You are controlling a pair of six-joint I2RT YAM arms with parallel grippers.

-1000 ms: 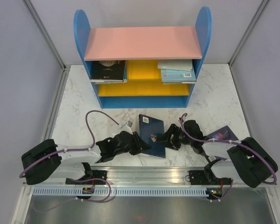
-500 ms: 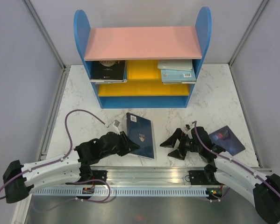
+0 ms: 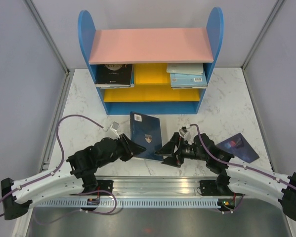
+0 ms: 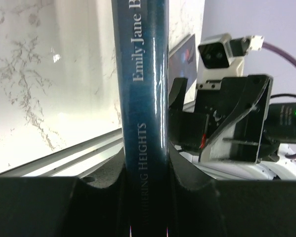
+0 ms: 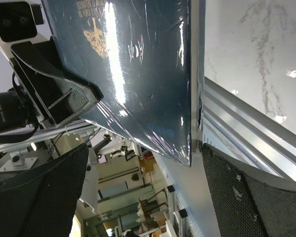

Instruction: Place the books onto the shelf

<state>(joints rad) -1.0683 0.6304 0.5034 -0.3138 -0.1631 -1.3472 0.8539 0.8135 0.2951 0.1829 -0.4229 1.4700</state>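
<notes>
A navy book [image 3: 146, 134] with a gold emblem is held off the table, and my left gripper [image 3: 131, 148] is shut on its spine edge. In the left wrist view the spine [image 4: 142, 94] runs up between the two fingers [image 4: 187, 170]. My right gripper [image 3: 168, 151] stands open just right of the book's lower corner; the cover [image 5: 138, 69] fills the space ahead of its pads [image 5: 244, 197] without touching them. The shelf [image 3: 150, 45] stands at the back, with a black book [image 3: 114, 74] and pale blue books [image 3: 187, 75] on its upper yellow board. A dark book [image 3: 238, 146] lies flat at the right.
The metal rail [image 3: 152, 185] with the arm bases runs along the near edge. Grey walls close in both sides. The shelf's lower yellow board [image 3: 151, 94] holds nothing that I can see. The left arm's purple cable [image 3: 78, 118] loops over the marble table [image 3: 83, 98].
The right gripper opened wider by the navy book, drew back, then came close to it again. The left gripper carried the book away from the rail, toward the shelf.
</notes>
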